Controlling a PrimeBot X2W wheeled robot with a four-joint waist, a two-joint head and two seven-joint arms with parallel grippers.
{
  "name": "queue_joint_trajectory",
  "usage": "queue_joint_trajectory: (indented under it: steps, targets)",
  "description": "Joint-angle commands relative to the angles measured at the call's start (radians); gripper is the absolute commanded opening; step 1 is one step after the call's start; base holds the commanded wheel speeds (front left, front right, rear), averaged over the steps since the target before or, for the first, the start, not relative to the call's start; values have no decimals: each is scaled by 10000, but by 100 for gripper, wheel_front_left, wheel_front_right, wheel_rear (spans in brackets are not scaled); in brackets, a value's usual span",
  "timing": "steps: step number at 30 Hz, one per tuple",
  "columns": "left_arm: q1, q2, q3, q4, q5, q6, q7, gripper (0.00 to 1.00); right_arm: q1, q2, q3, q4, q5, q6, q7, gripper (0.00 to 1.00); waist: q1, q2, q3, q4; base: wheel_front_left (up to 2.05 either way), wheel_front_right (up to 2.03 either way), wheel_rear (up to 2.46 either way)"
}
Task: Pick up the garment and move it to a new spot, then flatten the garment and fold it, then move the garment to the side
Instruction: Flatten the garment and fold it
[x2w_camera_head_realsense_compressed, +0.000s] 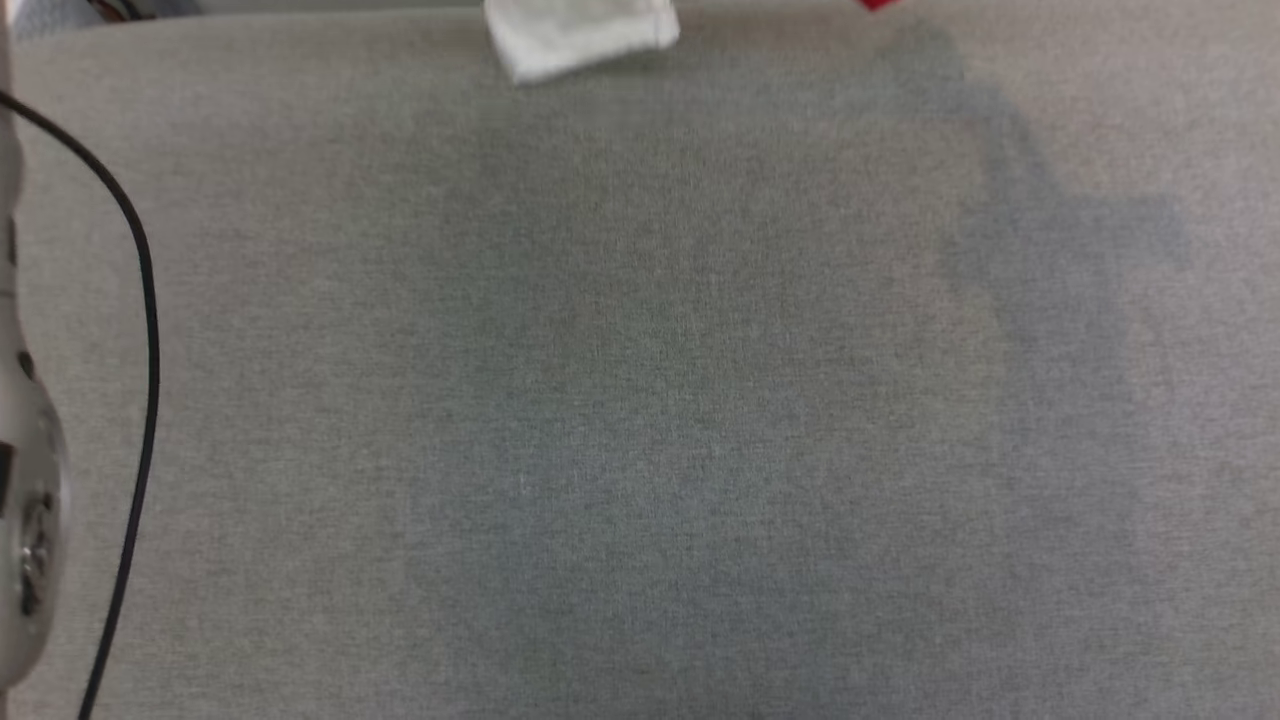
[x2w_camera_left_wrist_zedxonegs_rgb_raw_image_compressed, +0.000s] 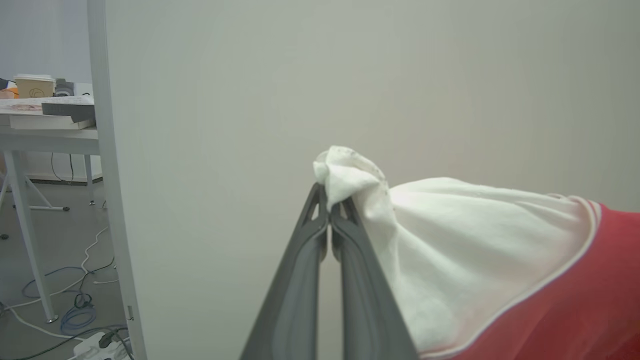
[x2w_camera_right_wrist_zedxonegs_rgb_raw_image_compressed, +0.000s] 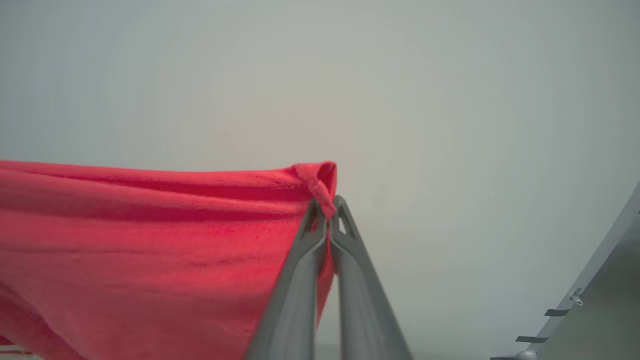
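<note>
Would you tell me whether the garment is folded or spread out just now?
Spread: the garment hangs stretched, left end effector pinching a white sleeve, right end effector a red edge.

Red-and-white garment (x2w_camera_left_wrist_zedxonegs_rgb_raw_image_compressed: 475, 250) strung between two sets of jaws.
A bunched white sleeve tip pokes out past the clamped jaws of the left gripper (x2w_camera_left_wrist_zedxonegs_rgb_raw_image_compressed: 330, 197). The sleeve spreads to their right and meets red cloth at a white-piped seam. A red corner sits pinched in the jaws of the right gripper (x2w_camera_right_wrist_zedxonegs_rgb_raw_image_compressed: 327, 205), with the cloth sagging away to their left.
</note>
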Motion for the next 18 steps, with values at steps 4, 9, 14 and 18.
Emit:
queue_joint_trajectory:
  steps: [4, 9, 14, 18]
  targets:
    - [-1111, 291, 88, 608, 48, 29, -198, 0, -1041, -187, -328, 623, -487, -96, -573, 0, -1, 0, 1374, -59, 0, 0, 0]
    - [-1585, 267, 53, 1211, -17, -40, -432, 0, -1738, 125, -354, 1305, -728, -96, -1062, 0, -1, 0, 1916, -72, 0, 0, 0]
    - [-1695, 176, 20, 1869, -197, -144, -795, 0, -1982, 469, -27, 1923, -793, -96, -1395, 0, -1, 0, 2440, -63, 0, 0, 0]
    - [-1420, 36, -7, 2367, -466, -229, -1046, 0, -1773, 592, 346, 2323, -550, -96, -1559, 0, -1, 0, 2537, -39, 0, 0, 0]
